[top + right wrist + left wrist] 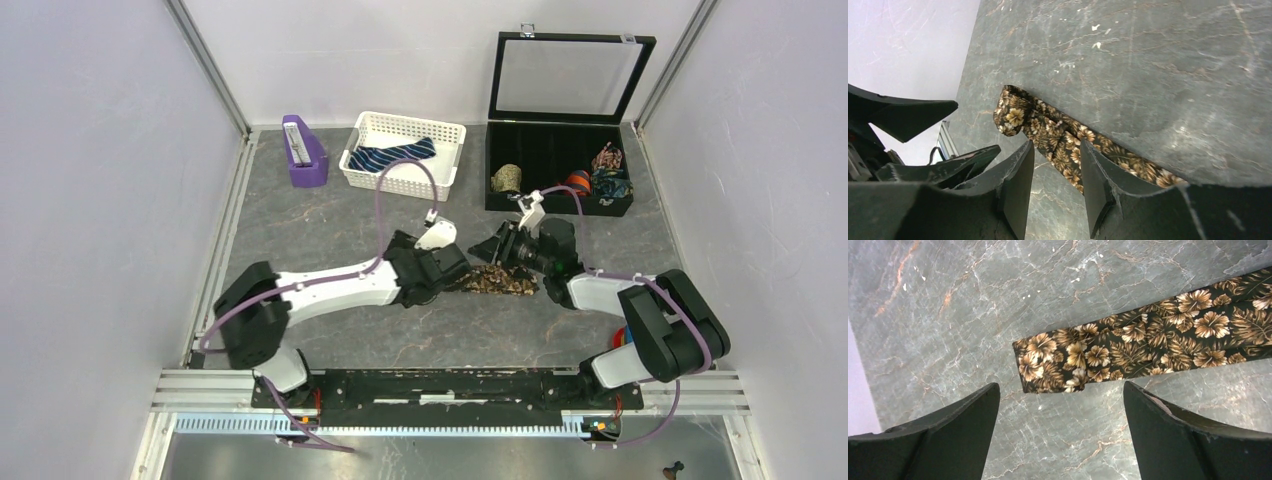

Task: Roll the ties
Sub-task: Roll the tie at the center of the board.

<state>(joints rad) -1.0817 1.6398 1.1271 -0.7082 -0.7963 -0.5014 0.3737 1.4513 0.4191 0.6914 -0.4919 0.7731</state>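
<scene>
A brown tie with a tan floral print (497, 280) lies flat on the grey marble table between my two grippers. Its squared end (1048, 362) sits just beyond my left gripper (1060, 390), which is wide open with only bare table between its fingers. My right gripper (1055, 150) hovers over the same tie (1058, 135), jaws parted, the fabric running across beyond the fingertips and not pinched. The tie's folded end (1008, 112) points toward the left gripper's fingers (913, 115). A navy striped tie (392, 155) rests in the white basket (405, 122).
A black compartment box (560, 165) with its lid raised stands at the back right, holding rolled ties (508, 178) and other fabric (607, 172). A purple holder (303, 150) stands at the back left beside the basket. Walls enclose the table on both sides.
</scene>
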